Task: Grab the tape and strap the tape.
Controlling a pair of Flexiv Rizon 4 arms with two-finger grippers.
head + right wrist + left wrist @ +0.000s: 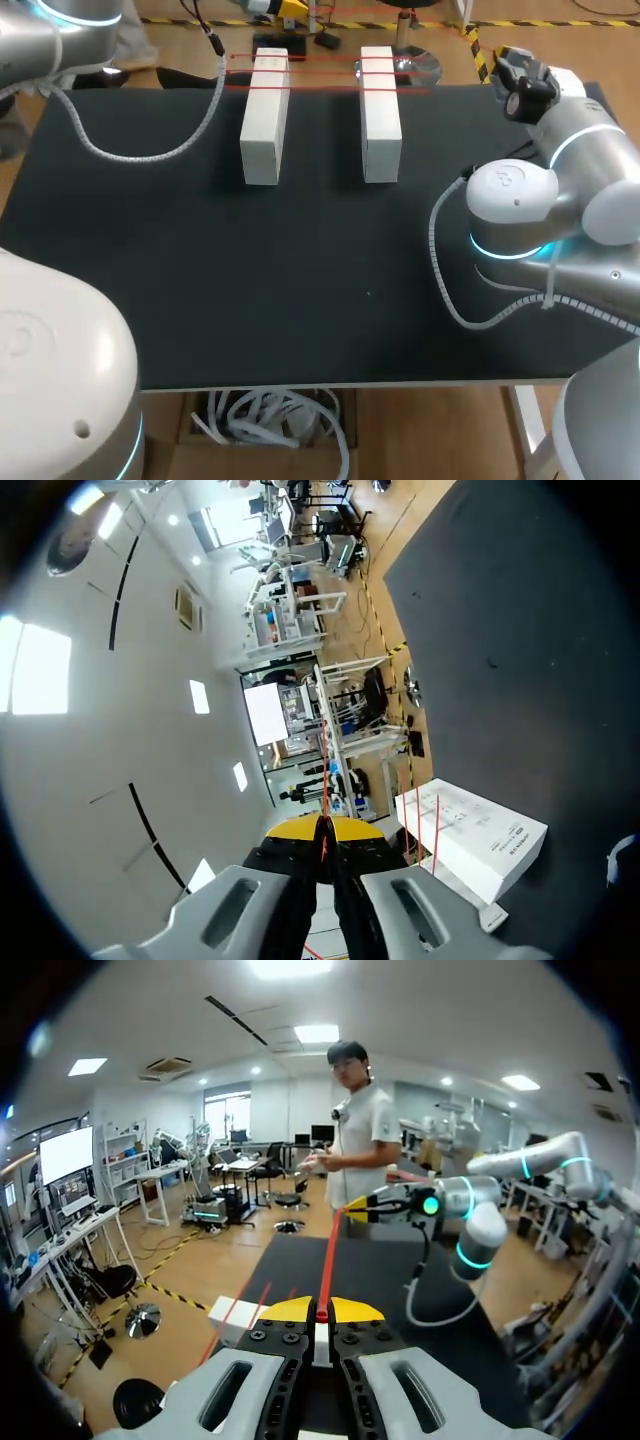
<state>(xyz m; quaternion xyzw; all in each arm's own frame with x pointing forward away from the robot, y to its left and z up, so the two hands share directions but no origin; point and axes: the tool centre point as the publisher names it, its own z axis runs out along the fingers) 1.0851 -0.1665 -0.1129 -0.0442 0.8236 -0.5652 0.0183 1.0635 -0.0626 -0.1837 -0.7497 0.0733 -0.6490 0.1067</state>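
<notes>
Two white blocks (264,115) (380,110) lie side by side at the table's far edge, with thin red tape (325,88) stretched across their far ends in a few strands. In the left wrist view my left gripper (322,1312) is shut on the red tape (330,1250), which runs taut ahead to my right gripper (362,1204) at the far side. One white block (232,1316) lies just beside the left fingers. In the right wrist view my right gripper (325,826) is shut on the tape, and a white block (470,838) crossed by red strands lies beside it.
The black table top (300,280) stretches wide in front of the blocks. A looped white cable (140,150) from my left arm hangs over the table's far left. My right arm's elbow (515,210) and its cable (445,280) hang over the right side.
</notes>
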